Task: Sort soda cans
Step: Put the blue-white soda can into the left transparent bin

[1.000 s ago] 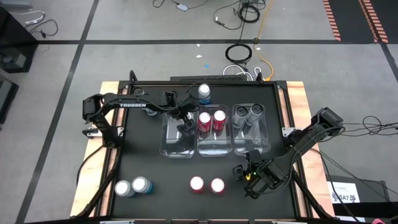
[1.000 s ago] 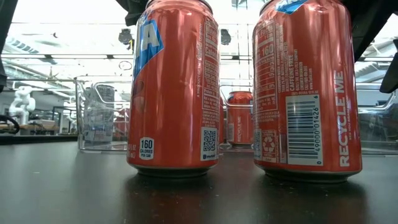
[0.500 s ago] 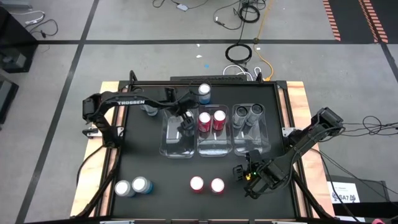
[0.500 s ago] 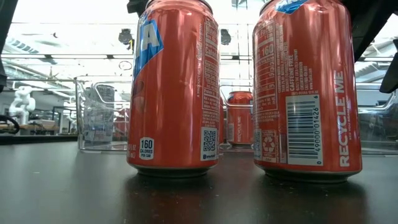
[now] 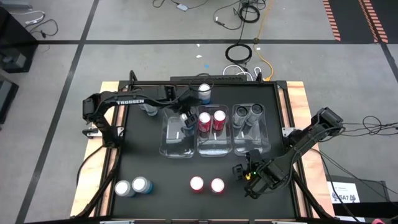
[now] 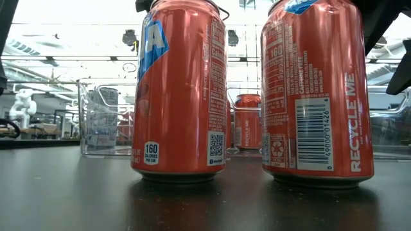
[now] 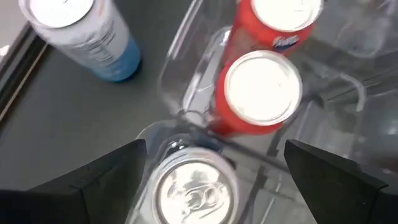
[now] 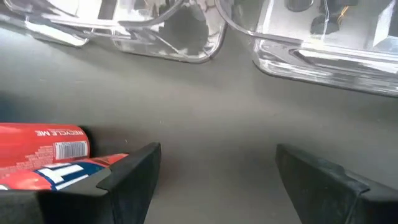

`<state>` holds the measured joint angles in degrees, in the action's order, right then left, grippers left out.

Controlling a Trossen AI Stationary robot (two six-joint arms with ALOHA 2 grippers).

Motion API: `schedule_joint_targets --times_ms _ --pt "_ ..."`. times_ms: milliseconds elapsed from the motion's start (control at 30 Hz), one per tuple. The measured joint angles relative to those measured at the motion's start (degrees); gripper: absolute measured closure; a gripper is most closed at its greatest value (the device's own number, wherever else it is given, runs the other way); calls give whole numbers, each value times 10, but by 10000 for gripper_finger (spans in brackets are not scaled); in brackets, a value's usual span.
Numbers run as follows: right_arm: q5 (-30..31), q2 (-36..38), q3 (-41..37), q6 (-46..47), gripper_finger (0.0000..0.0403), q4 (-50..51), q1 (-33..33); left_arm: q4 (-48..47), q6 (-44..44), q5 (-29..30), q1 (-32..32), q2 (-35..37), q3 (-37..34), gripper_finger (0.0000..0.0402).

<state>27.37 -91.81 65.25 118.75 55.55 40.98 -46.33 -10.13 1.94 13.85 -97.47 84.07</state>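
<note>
My left gripper (image 5: pixel 185 123) (image 7: pixel 214 149) hangs open over the left clear bin (image 5: pixel 169 146). A silvery-topped can (image 7: pixel 196 186) (image 5: pixel 185 118) stands in that bin below and between the fingers, which stay clear of it; its colour does not show. Two red cans (image 5: pixel 211 118) (image 7: pixel 261 87) stand in the middle bin, two dark grey cans (image 5: pixel 247 112) in the right bin. Light blue cans stand on the table at the far edge (image 5: pixel 203 93) (image 7: pixel 87 31), beside the left arm (image 5: pixel 149 109), and as a pair near-left (image 5: pixel 132 186). Two red cans (image 5: pixel 206 184) (image 6: pixel 180 90) stand at the near edge. My right gripper (image 5: pixel 244 174) (image 8: pixel 217 149) waits open, near-right.
The three clear bins sit side by side mid-table, with bare black table (image 5: pixel 161 174) between them and the near cans. In the right wrist view the near red cans (image 8: pixel 43 158) lie just to one side of the right gripper. Cables lie on the floor beyond the far edge.
The left arm has drawn back a little toward the table's far edge. That uncovered the silvery top of the can in the left bin and the light blue can beside the arm. The cans and the right arm have stayed still.
</note>
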Motion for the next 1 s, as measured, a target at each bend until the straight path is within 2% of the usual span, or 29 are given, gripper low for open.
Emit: schedule_joint_targets --times_ms 467,700,833,1000 --pt "1 0 0 10 93 0 0 69 3 26 0 0 0 2" --pt "1 0 0 19 93 0 0 88 62 22 -1 0 0 2" --pt "1 0 0 21 93 0 0 72 58 12 -11 0 0 2" --pt "1 0 0 21 93 2 0 84 3 59 -7 0 0 2"
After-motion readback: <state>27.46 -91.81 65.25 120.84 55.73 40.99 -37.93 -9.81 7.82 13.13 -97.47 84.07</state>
